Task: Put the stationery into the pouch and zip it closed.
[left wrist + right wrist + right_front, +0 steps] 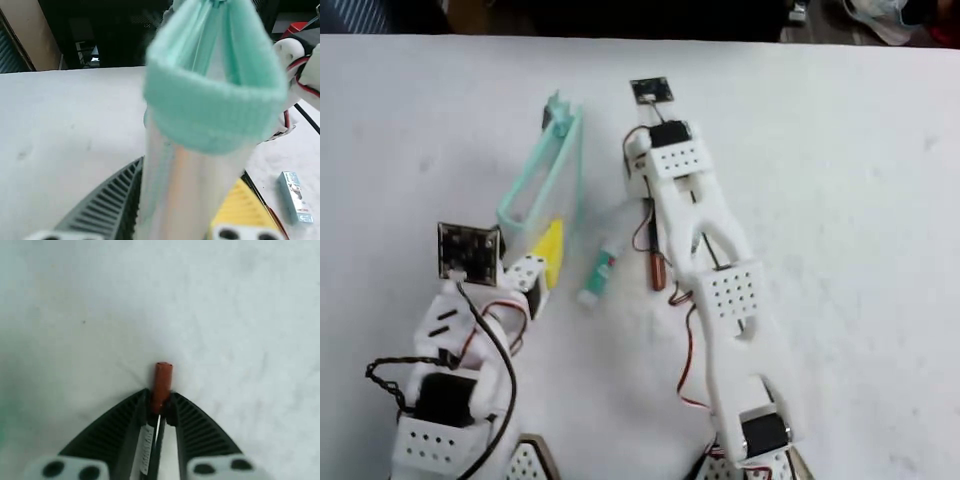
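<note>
The pouch, clear with a mint-green rim, lies on the white table with its mouth standing open. My left gripper is shut on its near end; in the left wrist view the pouch rises between the grey and yellow fingers. A small teal and white tube lies on the table just right of the pouch, and appears as the tube beside the yellow finger. My right gripper is shut on a red-tipped pen, held just above the table. The pen's red end shows under the right arm.
The right arm stretches across the middle of the table, close beside the tube and pouch. Dark clutter lines the far edge. Open white surface lies to the far left and far right.
</note>
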Tool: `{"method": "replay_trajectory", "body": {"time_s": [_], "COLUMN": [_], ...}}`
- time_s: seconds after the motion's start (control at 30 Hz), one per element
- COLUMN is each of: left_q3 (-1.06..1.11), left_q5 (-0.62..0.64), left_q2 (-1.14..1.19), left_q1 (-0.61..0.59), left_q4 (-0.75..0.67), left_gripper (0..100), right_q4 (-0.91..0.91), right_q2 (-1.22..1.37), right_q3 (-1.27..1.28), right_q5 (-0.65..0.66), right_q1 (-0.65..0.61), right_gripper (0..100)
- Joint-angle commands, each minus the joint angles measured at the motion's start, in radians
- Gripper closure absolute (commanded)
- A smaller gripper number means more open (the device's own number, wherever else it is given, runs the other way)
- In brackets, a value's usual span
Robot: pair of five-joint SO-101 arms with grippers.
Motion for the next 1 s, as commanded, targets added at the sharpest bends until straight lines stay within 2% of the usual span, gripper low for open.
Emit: {"method": "replay_trajectory", "body": {"time_s": [0.0,0.3,0.73,0.97], "left_q3": [-0.041,-0.041,-0.041,-0.041], "left_q5": [-0.006,-0.011,-0.011,-0.011], "left_q2": [-0.013,-0.013,-0.013,-0.013], "left_q1": [-0.005,-0.002,-0.001,-0.001], "left_q4": [0.006,0.006,0.006,0.006], "left_gripper": [80,80,80,80], "right_q4": [0.019,0.044,0.294,0.303], "right_q2": [-0.005,-0.051,-0.317,-0.503], "right_q3": [-0.003,-0.003,-0.003,0.123], "right_q5": [0.014,0.015,0.015,0.017], "right_q1": [-0.018,-0.018,-0.021,-0.019], "right_gripper": [98.2,98.2,98.2,98.2]}}
